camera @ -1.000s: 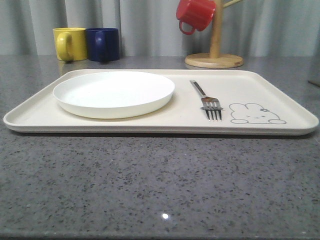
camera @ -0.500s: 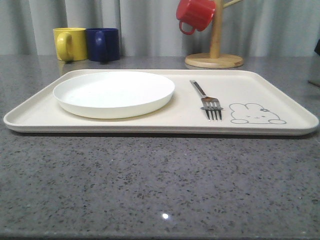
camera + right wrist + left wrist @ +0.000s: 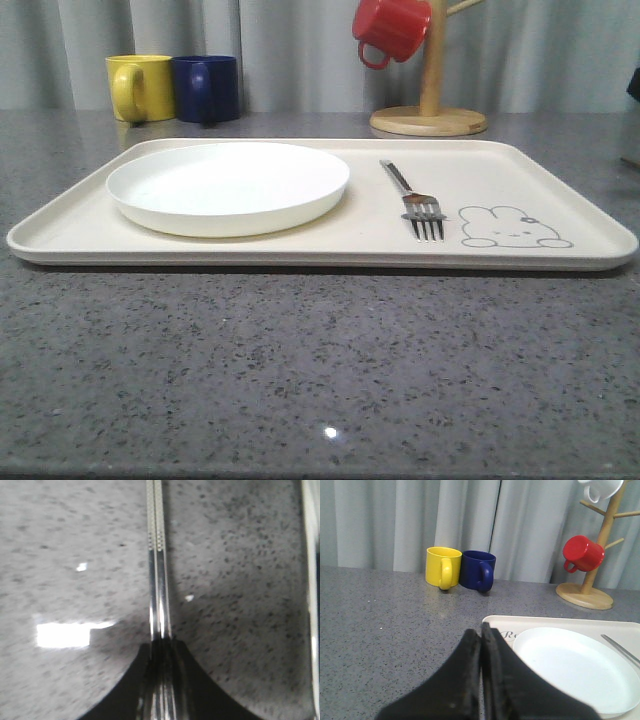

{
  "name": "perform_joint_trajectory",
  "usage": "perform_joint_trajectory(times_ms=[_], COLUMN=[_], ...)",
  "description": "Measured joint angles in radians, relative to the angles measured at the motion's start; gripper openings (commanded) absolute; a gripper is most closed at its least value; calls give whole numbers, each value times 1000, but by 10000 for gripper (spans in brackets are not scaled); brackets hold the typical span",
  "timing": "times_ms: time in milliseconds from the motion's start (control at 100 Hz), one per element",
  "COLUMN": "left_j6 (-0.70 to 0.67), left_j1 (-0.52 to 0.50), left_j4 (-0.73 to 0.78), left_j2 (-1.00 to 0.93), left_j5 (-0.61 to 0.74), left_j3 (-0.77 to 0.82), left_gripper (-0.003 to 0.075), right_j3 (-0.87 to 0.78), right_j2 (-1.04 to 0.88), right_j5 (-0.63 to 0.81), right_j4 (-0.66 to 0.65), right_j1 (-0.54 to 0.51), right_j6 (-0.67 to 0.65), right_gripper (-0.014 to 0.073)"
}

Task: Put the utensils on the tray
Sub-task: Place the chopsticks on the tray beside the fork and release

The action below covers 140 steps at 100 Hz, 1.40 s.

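The cream tray [image 3: 520, 170] lies across the grey counter. On it are the white plate [image 3: 228, 185] at the left and the silver fork [image 3: 410, 195] beside the rabbit drawing. My left gripper [image 3: 481, 630] is shut and empty, held up off the tray, out of the front view. My right gripper [image 3: 161, 647] is shut on the pair of silver chopsticks [image 3: 156, 570], which stick straight out over the speckled counter. The spoon is out of view.
A yellow mug [image 3: 140, 87] and a blue mug [image 3: 207, 88] stand behind the tray at the back left. A wooden mug tree [image 3: 430, 100] at the back right carries a red mug [image 3: 390, 28] and a white mug [image 3: 600, 487].
The tray, plate and fork have not moved. At the front view's right edge a dark part has come into view and the grey shape below it has shrunk.
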<state>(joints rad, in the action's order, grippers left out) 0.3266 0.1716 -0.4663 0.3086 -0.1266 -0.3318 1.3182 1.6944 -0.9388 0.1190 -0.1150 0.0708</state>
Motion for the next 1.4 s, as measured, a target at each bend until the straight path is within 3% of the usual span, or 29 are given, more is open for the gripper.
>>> perform_joint_trajectory(times_ms=[130,350,740,1280,1400], left_j6=[0,0,0,0,0], left_j1=[0,0,0,0,0], left_j4=[0,0,0,0,0], left_j2=[0,0,0,0,0], left_j5=[0,0,0,0,0], left_j3=[0,0,0,0,0], left_gripper=[-18,-18,-18,-18,-18], right_j3=[22,29,29,29,29], right_j2=[-91,-202,-118,56,61], right_j5=[-28,-50,68,148,149], right_j4=[18,27,-109,-140,-140], right_j1=[40,195,491,524,524], right_j6=[-23,-133,-473,-591,-594], right_gripper=[-15,-15,-15,-9,62])
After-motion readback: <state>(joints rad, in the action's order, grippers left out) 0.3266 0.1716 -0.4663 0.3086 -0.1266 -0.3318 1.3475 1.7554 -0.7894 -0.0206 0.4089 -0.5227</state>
